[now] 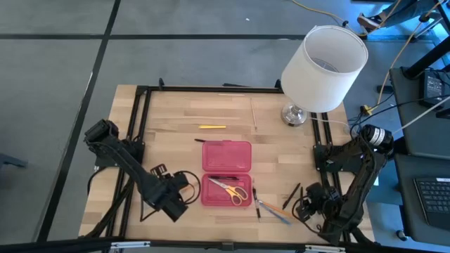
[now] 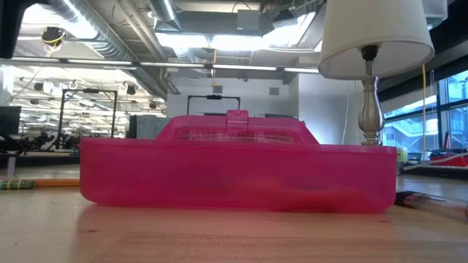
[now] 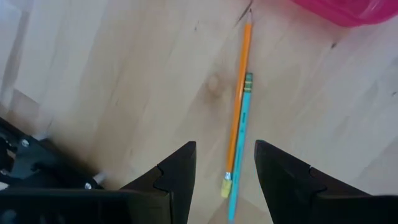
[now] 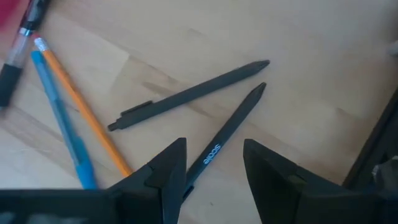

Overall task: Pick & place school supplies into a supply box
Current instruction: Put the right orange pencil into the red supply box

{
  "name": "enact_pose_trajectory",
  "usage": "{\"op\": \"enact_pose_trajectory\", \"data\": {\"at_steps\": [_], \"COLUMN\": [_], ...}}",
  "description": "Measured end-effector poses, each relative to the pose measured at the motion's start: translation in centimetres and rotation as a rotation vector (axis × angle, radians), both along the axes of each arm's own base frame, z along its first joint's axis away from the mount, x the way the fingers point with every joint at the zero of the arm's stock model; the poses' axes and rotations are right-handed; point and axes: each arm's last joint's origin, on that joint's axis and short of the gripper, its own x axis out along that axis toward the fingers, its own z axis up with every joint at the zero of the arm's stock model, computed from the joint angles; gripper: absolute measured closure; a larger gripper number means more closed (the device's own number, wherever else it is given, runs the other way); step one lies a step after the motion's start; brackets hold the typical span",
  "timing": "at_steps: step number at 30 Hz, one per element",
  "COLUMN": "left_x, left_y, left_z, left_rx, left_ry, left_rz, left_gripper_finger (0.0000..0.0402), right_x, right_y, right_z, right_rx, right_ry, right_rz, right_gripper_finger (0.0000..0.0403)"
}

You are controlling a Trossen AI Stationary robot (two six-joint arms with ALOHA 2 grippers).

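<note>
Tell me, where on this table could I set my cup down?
Bare wood lies between the yellow pencil and the table's far edge, left of the lamp. It is crowded near the pink pencil case, with pens and both grippers.

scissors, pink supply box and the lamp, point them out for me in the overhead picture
scissors (image 1: 230, 188), high view, on the blades near the pivot.
supply box (image 1: 226, 156), high view, on the bare upper half of the open case.
lamp (image 1: 325, 57), high view, on the white shade's side.
</note>
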Motion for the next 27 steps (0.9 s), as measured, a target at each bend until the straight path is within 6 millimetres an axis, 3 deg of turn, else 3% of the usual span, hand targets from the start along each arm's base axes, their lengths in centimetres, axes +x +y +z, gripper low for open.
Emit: {"op": "enact_pose_trajectory", "data": {"at_steps": [5, 13, 27], "left_x": [-0.2, -2.5, -3.2], "left_y": [-0.3, -0.1, -0.4], "left_z": [-0.6, -5.5, -7.3], "left_rx": [-0.015, -0.073, -0.173], "left_ry": [0.003, 0.170, 0.138], "left_rz": [-0.001, 0.042, 0.048], "left_gripper_finger": [0.0245, 0.0245, 0.0245], "right_x": [0.2, 0.2, 0.4], "right_y": [0.4, 0.5, 0.9], "right_z": [-0.1, -0.1, -0.1], "right_rx": [0.044, 0.054, 0.095], "right_ry": [-0.017, -0.021, -0.038], "right_rz": [0.002, 0.002, 0.003], "right_gripper_finger": [0.0240, 0.0240, 0.0240]}}
